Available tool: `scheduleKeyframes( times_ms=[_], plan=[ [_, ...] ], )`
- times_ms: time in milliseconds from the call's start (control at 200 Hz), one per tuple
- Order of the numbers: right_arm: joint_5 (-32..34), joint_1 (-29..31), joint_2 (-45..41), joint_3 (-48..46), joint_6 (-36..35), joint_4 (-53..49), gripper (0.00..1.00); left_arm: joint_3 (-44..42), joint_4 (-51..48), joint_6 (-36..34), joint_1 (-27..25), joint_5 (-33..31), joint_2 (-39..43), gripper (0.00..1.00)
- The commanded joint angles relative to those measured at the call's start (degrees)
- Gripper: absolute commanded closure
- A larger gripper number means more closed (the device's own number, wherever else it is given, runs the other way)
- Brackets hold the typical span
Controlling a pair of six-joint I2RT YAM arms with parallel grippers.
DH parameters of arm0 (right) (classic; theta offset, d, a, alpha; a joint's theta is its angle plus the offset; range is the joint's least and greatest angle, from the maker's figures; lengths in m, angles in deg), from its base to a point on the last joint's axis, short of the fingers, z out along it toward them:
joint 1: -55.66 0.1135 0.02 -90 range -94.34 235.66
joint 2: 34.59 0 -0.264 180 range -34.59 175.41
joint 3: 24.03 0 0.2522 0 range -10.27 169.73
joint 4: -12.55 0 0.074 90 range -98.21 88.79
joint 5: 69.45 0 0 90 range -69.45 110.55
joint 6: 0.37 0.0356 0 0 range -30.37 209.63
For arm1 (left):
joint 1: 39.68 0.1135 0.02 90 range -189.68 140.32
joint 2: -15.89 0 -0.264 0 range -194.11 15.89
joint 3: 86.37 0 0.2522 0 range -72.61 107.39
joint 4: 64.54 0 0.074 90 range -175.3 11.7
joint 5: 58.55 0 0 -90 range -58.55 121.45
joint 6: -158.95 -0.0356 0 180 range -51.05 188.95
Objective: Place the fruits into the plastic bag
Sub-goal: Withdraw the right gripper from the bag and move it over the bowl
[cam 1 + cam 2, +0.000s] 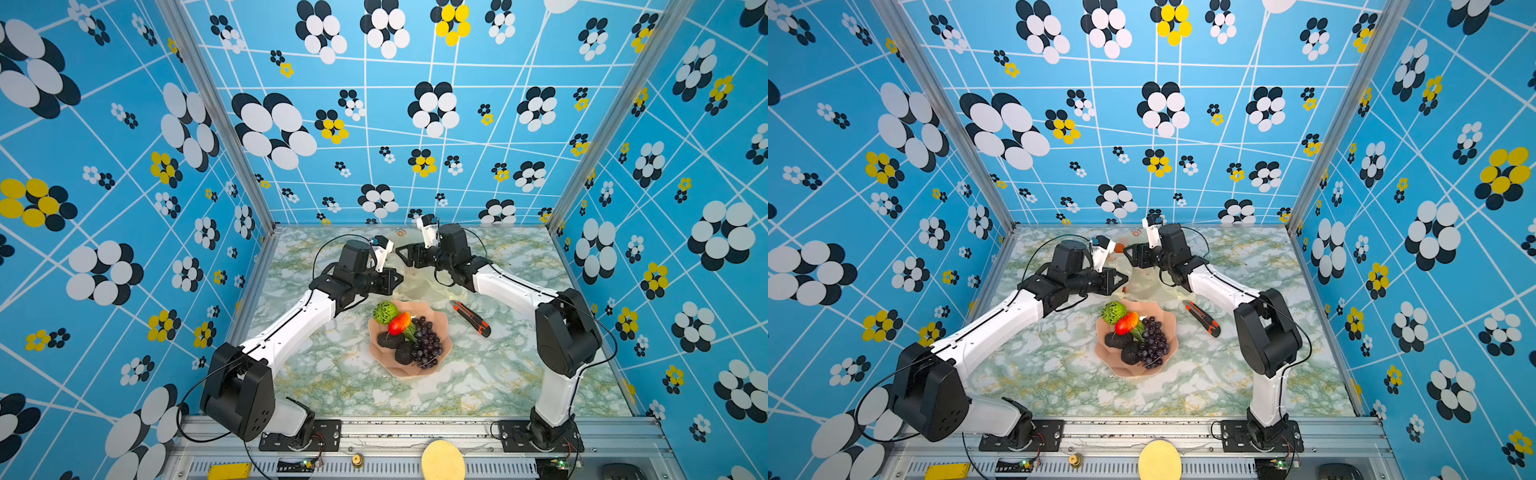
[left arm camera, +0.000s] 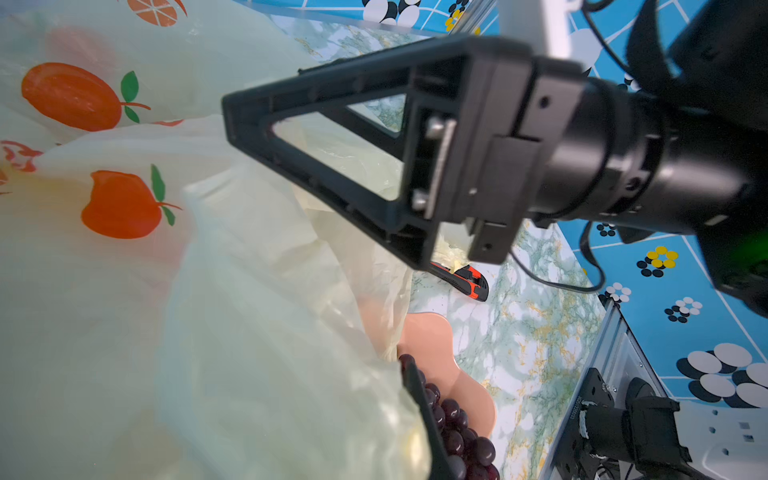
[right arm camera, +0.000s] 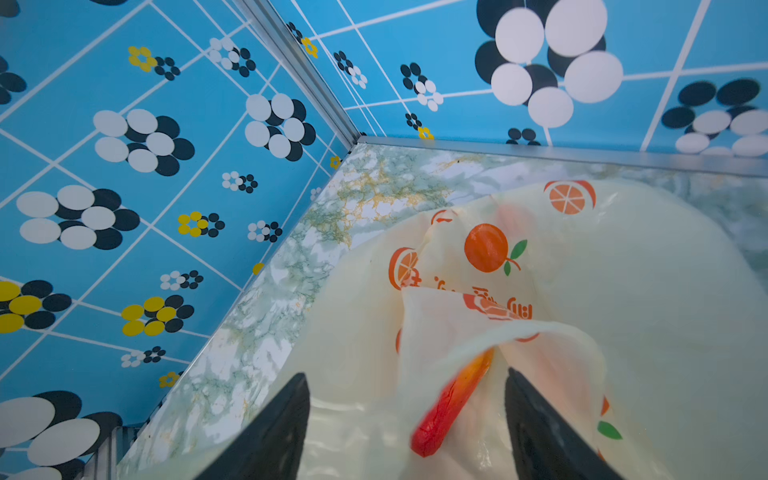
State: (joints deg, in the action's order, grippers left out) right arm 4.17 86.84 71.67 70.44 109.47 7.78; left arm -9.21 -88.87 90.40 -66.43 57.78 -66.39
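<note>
One red-orange fruit (image 3: 453, 399) lies between the spread fingers of the right gripper (image 3: 406, 374), inside the mouth of the bag (image 3: 623, 291) and apparently released. The bag lies just behind the dish (image 1: 441, 326). Its rim appears to be pinched by the left gripper (image 1: 397, 277), fingers pressed together. The mouth should be held lifted and taut while the right gripper is drawn straight back, so that loose film is not snagged. Other fruits (image 1: 426, 345) are left on the dish.
</note>
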Motion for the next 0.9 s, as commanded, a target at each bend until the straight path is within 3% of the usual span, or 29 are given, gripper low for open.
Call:
scheduleKeyframes(
  times_ms=[0,185,240,505,660,785,895],
  plan=[
    [1.26,-0.51,-6.34,-1.87,-6.26,-1.91,0.24,-1.16,1.59,0.48,0.11,0.13,1.39,1.0],
    [1.97,-0.51,-13.14,-5.34,-11.84,-2.63,0.17,-1.95,1.78,0.57,0.18,-0.09,1.34,1.0],
    [3.19,-0.51,-15.28,-6.74,-11.58,-2.02,0.01,-1.82,1.7,0.55,0.11,-0.14,1.16,1.0],
    [3.68,-0.51,-23.38,-10.79,-6.69,-1.01,0.01,-1.52,2.03,0.86,0.11,-0.05,0.3,1.0],
    [-1.58,-0.51,-24.15,-5.22,-2.76,-14.64,0.01,-1.0,2.15,1.09,0.11,0.13,-0.16,1.0],
    [-1.2,-0.58,-22.52,2.71,0.71,-30.55,0.01,-0.87,1.87,1.02,0.11,0.06,-0.41,1.0],
    [-2.72,-0.54,-22.4,5.98,1.39,-37.31,0.01,-0.95,1.69,1.12,0.11,-0.11,-0.71,1.0]
  ],
)
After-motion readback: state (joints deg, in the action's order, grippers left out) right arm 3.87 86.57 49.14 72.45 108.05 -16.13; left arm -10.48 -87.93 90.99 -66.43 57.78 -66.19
